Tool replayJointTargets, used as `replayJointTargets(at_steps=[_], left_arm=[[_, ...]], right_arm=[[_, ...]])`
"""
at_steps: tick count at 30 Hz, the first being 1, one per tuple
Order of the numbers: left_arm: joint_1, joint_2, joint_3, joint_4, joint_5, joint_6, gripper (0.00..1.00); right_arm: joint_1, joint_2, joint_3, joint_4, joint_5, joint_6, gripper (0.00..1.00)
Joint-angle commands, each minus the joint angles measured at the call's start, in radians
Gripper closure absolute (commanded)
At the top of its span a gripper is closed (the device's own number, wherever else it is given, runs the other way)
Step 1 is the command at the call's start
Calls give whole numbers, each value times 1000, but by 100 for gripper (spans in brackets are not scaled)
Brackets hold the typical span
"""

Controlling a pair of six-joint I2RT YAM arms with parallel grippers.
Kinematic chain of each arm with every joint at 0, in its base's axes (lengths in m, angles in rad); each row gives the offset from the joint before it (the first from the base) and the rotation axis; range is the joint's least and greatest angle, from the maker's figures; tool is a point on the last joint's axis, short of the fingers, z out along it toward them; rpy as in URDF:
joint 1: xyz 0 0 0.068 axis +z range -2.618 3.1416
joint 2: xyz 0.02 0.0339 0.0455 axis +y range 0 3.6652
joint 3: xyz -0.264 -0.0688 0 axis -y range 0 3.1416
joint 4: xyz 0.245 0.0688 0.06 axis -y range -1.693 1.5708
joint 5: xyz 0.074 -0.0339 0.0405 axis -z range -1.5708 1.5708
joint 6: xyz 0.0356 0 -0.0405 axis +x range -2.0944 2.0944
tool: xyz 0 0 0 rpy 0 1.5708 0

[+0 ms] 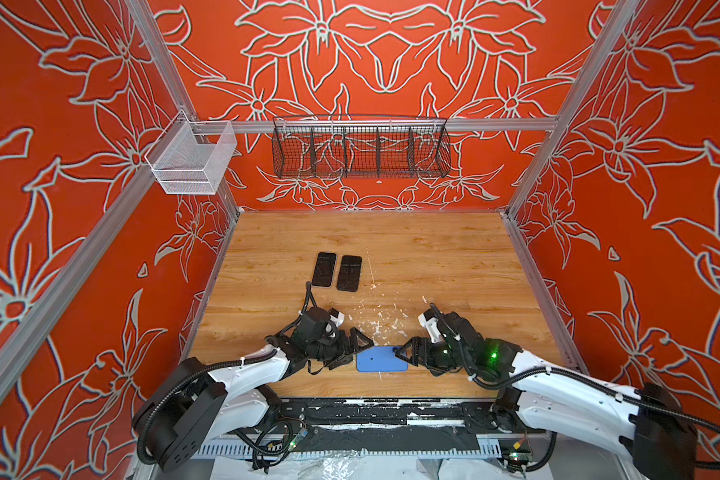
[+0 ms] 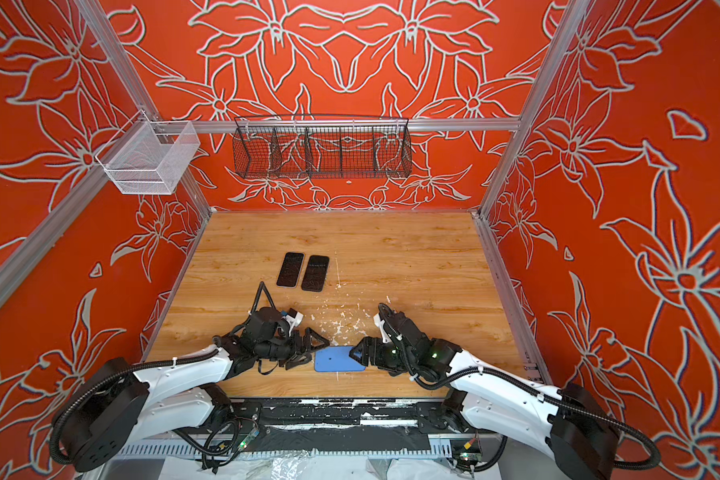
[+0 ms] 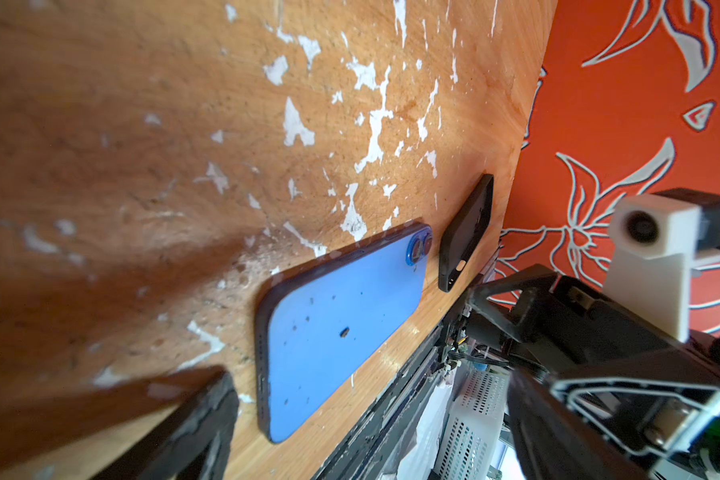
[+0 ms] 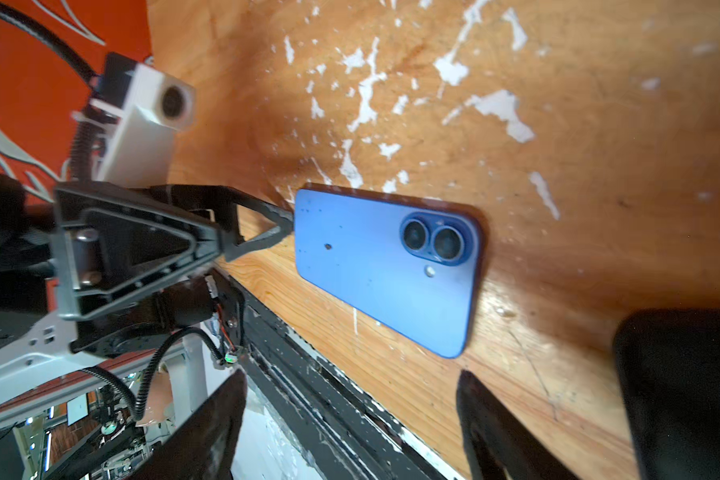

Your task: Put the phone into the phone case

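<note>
Left wrist view shows us the flat blue phone (image 3: 341, 328) lying back-up by the front edge of the chipped wooden tabletop (image 3: 142, 145), with the black phone case (image 3: 466, 237) just beside its camera end. The left gripper (image 1: 360, 353) and right gripper (image 1: 402, 359) flank the phone, jaws spread, empty. Open tabletop lies behind, with red flowered walls (image 1: 59, 208) around.

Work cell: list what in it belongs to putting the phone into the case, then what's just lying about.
For the job:
- blue phone, face down
- black case, beside the phone's camera end
- left tool and right tool, both open

Lying about:
- two dark phones at the back
- black wire basket
- white mesh basket
</note>
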State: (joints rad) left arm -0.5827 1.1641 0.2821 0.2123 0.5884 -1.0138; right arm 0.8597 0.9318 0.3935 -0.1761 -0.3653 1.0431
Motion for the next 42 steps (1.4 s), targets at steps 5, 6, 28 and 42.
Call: replayJointTargets(at_steps=[5,6,28,42], left_arm=[[3,40,-27,-62,-8,6,0],[3,43,-27,-58,-6,4,0],[3,127,-19,4,39,3,0],[3,130,-25,11,33,-1,0]], right_arm=[[2,146,6,57,-7,-24,18],[1,170,12,69,-13,-29,18],[4,342,-21,623,-166,89,20],[6,236,1,721,-223,77,24]])
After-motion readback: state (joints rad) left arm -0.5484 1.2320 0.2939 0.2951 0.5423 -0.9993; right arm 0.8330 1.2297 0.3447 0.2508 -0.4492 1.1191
